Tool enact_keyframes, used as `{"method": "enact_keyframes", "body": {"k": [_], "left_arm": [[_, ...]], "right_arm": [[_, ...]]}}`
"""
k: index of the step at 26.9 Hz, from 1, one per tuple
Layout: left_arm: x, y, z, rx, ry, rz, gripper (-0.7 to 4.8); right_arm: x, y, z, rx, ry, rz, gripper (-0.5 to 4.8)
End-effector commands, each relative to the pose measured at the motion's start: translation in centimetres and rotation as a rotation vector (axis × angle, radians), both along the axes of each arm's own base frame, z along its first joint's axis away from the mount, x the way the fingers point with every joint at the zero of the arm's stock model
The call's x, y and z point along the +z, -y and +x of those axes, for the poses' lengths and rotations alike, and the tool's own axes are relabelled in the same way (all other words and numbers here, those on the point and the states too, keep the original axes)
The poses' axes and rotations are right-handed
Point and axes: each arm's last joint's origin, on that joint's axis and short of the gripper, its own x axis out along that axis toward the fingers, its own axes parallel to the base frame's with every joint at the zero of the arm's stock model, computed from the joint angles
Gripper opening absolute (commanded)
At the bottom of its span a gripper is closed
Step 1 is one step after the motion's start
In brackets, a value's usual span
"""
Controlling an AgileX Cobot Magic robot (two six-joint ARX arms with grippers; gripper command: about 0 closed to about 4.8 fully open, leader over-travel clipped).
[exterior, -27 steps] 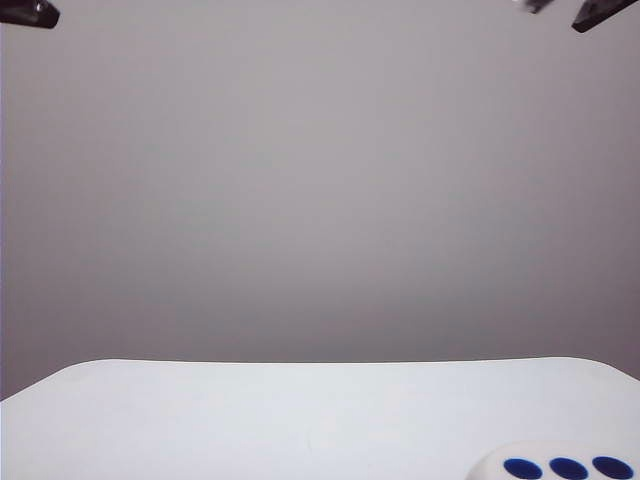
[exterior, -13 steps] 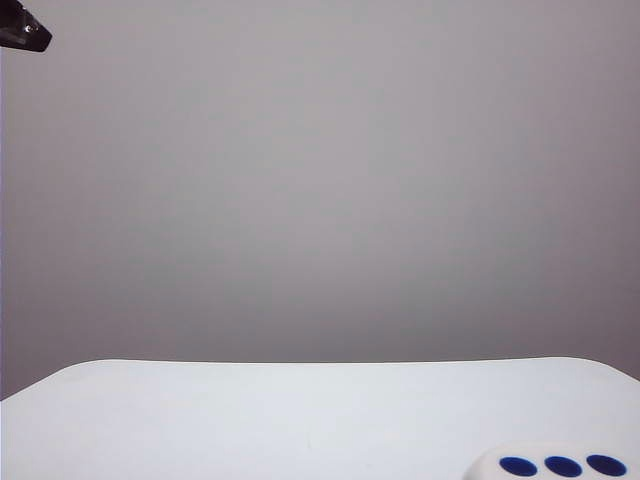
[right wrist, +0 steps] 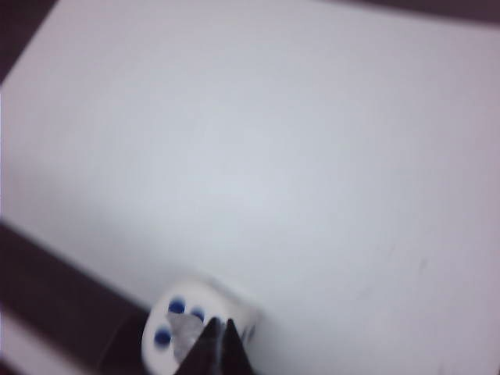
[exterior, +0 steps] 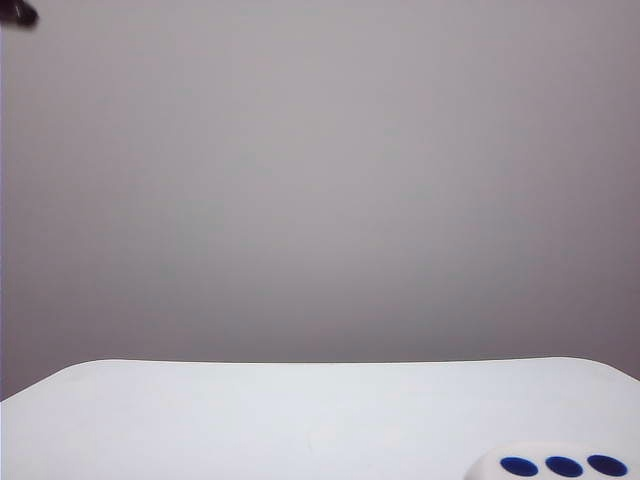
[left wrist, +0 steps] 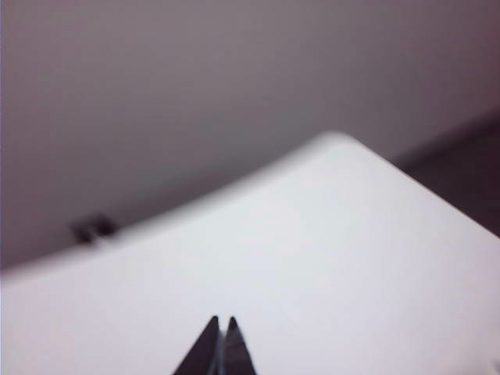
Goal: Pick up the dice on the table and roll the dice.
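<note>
Right gripper (right wrist: pixel 217 328) hangs above the dice (right wrist: pixel 195 332), fingers pinched together, holding nothing; the dice sits near the table (exterior: pixel 300 410) edge, at five o'clock in the exterior view. Left gripper (left wrist: pixel 223 324) is pinched too, over bare tabletop. I'd call this the withdrawal after the roll: the right has just shut and is drawing away.

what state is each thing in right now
die: resting on the table, near its edge, not held
table: bare apart from the die
left end effector: shut, empty, above the table
right end effector: shut, empty, above the die
</note>
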Motion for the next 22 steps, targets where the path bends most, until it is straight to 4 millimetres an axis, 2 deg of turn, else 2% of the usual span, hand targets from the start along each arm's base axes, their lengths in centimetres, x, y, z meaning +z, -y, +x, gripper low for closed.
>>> {"method": "enact_keyframes", "body": {"k": [1, 5, 10, 16, 22], "left_arm": [[1.2, -0.4, -0.1, 0.13, 0.129, 0.001, -0.05], [0.8, -0.6, 0.0, 0.203, 0.165, -0.01, -0.05], [-1.6, -0.7, 0.3, 0.266, 0.213, -0.078, -0.05], [-4.2, -0.7, 0.5, 0.281, 0.169, -0.133, -0.05], [-5.2, -0.7, 0.7, 0.306, 0.204, -0.146, -0.05]], "right_arm": [[-0.4, 0.0, 0.5, -0.076, 0.196, 0.075, -0.05], [-2.1, 0.0, 1.0, -0.148, 0.321, 0.098, -0.05], [-4.0, 0.3, 1.7, -0.225, 0.455, 0.144, -0.05], [-5.6, 1.6, 2.3, -0.289, 0.499, 0.174, -0.05], [-6.7, 3.0, 2.8, -0.269, 0.525, 0.229, -0.05]]}}
